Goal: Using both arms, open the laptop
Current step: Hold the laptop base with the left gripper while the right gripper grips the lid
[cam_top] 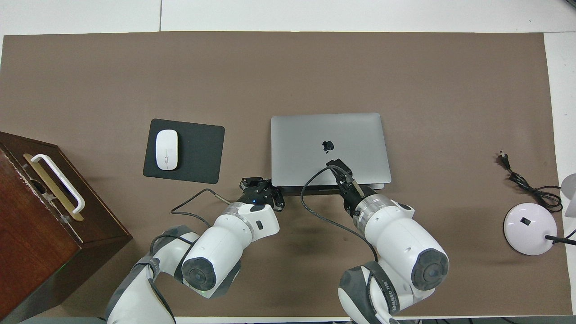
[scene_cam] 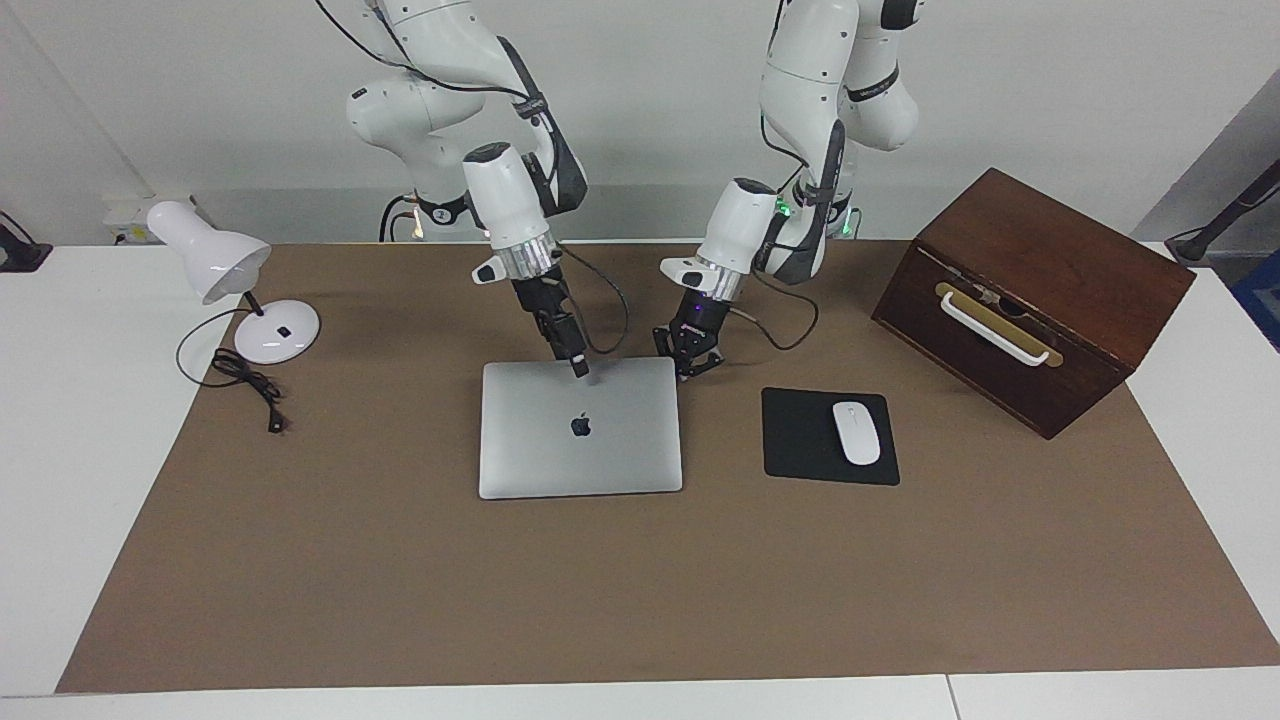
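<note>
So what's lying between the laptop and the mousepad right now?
Only bare brown mat between the laptop and the mousepad; nothing lies in that strip. It shows plainly in the facing view, and the overhead view agrees.

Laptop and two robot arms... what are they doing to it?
The two arms are getting ready to open the laptop, which is lying partly open on the brown mat. The right end effector has its tip down at the laptop's edge nearest the robots. The left end effector, shut, sits low beside the laptop's corner, on the side toward the mousepad. The lid is already lifted partway. The mouse, desk lamp and wooden box are just sitting there, untouched.
</note>
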### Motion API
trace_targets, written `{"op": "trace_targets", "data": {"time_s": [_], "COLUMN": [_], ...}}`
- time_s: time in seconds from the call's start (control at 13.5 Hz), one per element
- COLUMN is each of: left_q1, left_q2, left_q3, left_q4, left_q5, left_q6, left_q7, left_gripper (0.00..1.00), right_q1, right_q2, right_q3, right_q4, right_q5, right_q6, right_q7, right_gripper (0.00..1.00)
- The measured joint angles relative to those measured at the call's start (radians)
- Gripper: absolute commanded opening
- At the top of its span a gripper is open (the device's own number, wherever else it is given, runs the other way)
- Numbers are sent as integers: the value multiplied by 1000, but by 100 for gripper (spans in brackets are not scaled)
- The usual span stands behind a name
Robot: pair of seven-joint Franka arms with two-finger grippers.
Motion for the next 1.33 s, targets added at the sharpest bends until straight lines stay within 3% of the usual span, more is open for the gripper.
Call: {"op": "trace_targets", "data": {"time_s": [1.33], "left_q1": [0], "left_q2": [7], "left_q3": [0], "left_q4": [8], "left_q5": [0], "left_q6": [2], "left_q7": [1], "left_gripper": [0], "right_q1": [-1], "right_q2": [69], "right_q3": [-2], "right_q4": [82], "right_q5": [0], "right_q6": [0], "right_q7": [0], "right_gripper": [100]}}
